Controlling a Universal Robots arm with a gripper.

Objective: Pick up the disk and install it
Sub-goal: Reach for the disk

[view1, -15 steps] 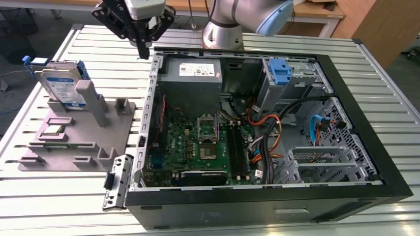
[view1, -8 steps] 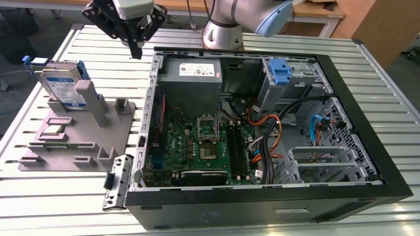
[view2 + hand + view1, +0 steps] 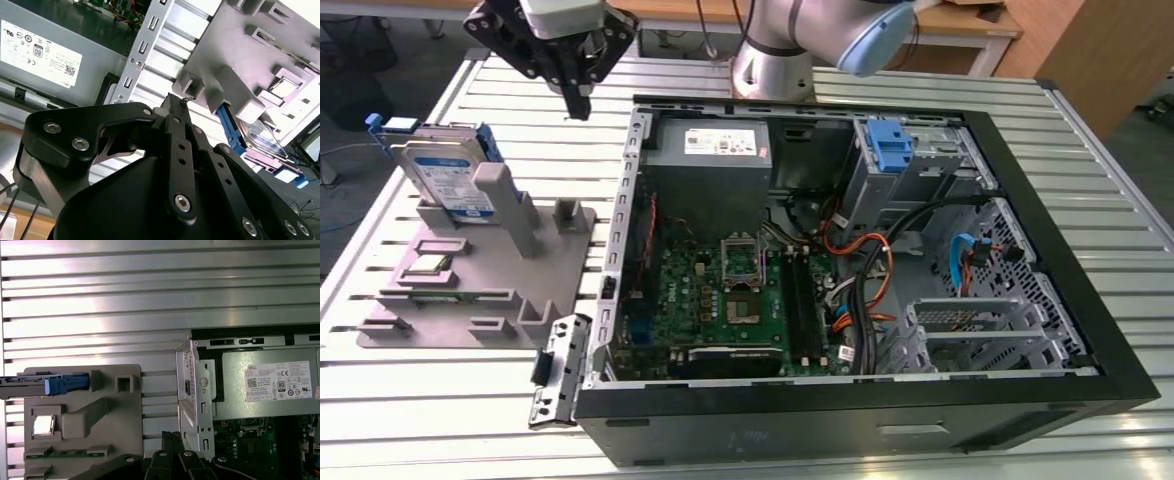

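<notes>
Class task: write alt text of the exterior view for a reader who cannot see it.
The disk stands upright in a grey holder stand at the exterior view's left, untouched. The arm's end effector, shut and empty, hangs above the slatted table close to a corner of the open computer case, whose motherboard is exposed.

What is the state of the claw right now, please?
Claw: closed, holding nothing; the disk stands upright in the grey fixture.
</notes>
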